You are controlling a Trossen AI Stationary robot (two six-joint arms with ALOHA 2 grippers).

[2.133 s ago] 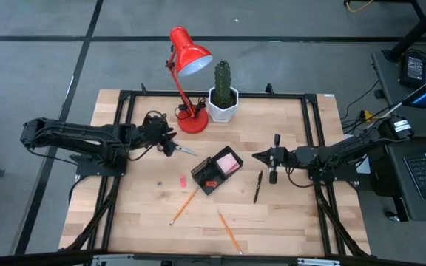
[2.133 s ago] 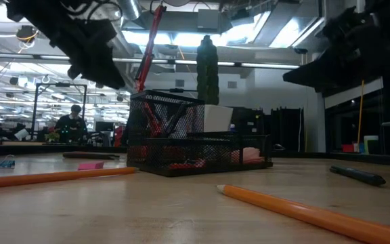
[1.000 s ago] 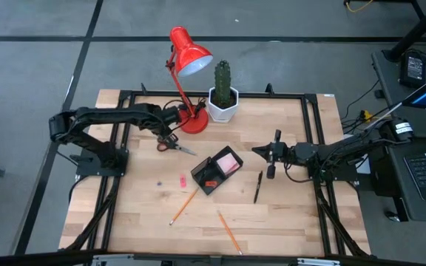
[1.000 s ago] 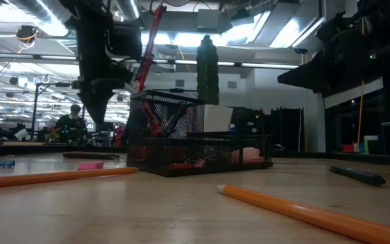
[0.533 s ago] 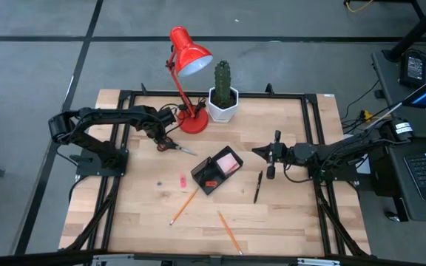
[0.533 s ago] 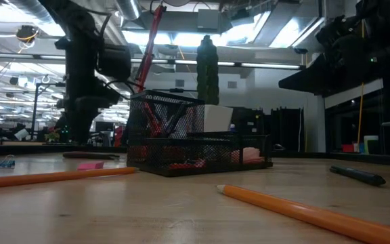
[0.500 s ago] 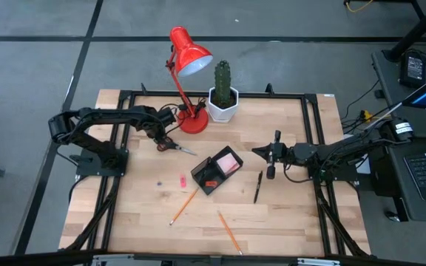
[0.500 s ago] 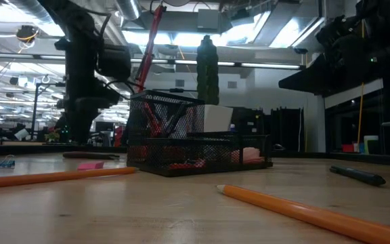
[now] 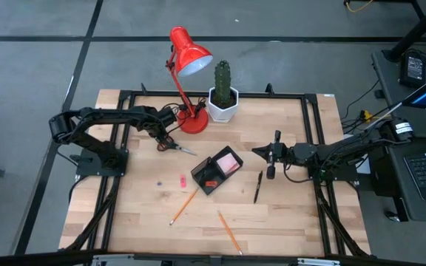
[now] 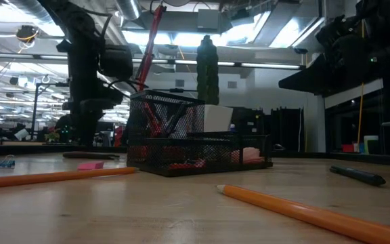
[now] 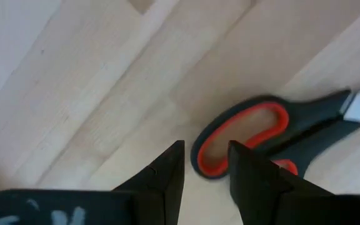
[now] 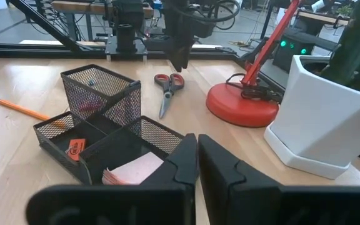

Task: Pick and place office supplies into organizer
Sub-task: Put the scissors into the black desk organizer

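1. The left pincer [image 9: 163, 140] hovers at the upper left of the counter [image 9: 146, 214], released, its fingers [image 11: 167, 172] straddling the rim of one red handle loop of the scissors [image 9: 174, 146] without gripping it.
2. The scissors lie flat beside the lamp base [image 9: 193, 122].
3. The organizer [image 9: 216, 171] sits at the centre, a pink sticky-note pad [image 9: 228, 162] inside.
4. The right pincer [image 9: 259, 154], clenched and empty, hangs right of the organizer.
5. Two pencils [image 9: 183, 206] lie toward the lower centre, a black pen [image 9: 257, 186] at centre right.
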